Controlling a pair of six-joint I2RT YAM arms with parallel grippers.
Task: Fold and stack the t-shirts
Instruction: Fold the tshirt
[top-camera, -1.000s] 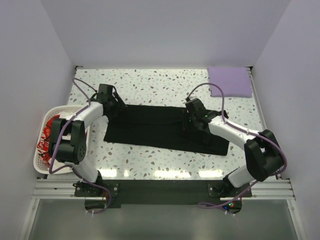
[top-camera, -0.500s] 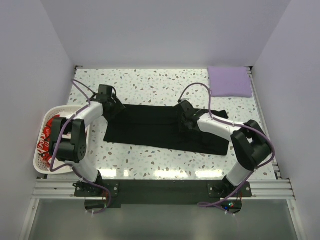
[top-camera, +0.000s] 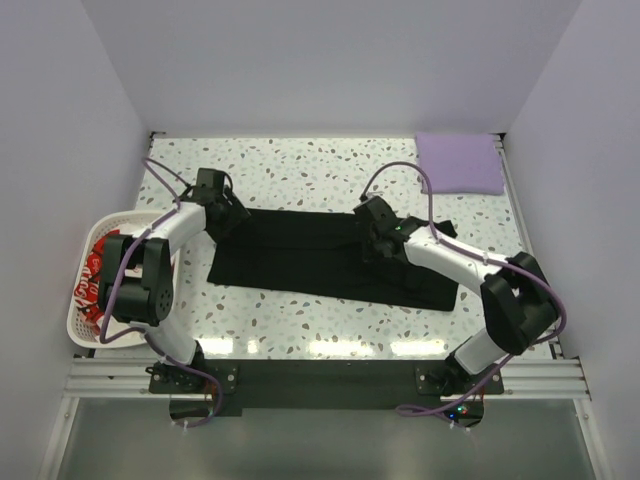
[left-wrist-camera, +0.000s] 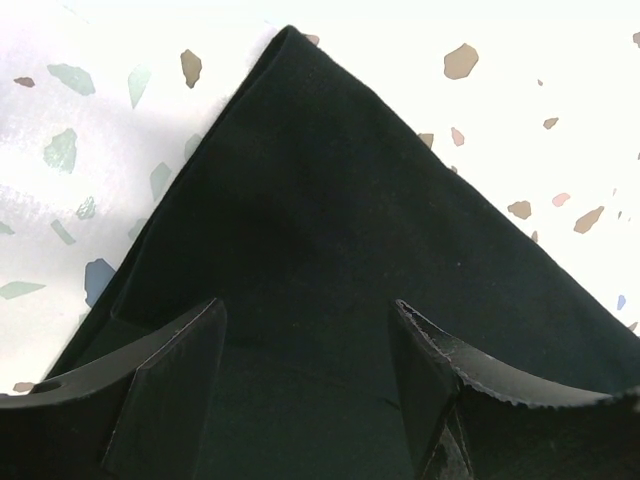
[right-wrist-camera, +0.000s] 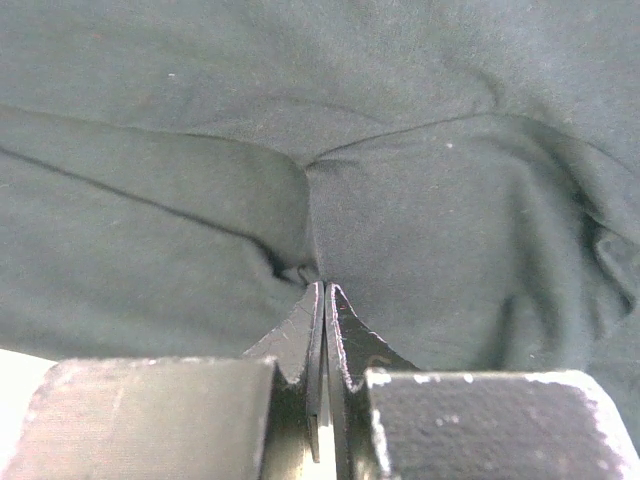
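A black t-shirt lies spread across the middle of the table as a long folded band. My left gripper hovers over its far-left corner, jaws wide open with the cloth below and between the fingers. My right gripper is down on the shirt's middle right. In the right wrist view its fingers are pressed together, pinching a small pucker of black cloth, with creases running out from the tips. A folded lavender t-shirt rests at the far right corner. A white and red t-shirt sits in the basket.
The white slotted basket stands at the left edge of the speckled table. White walls close in the back and both sides. Purple cables loop above both arms.
My right gripper has closed on the black shirt, having shifted slightly left over its middle. The left gripper has stayed open in place.
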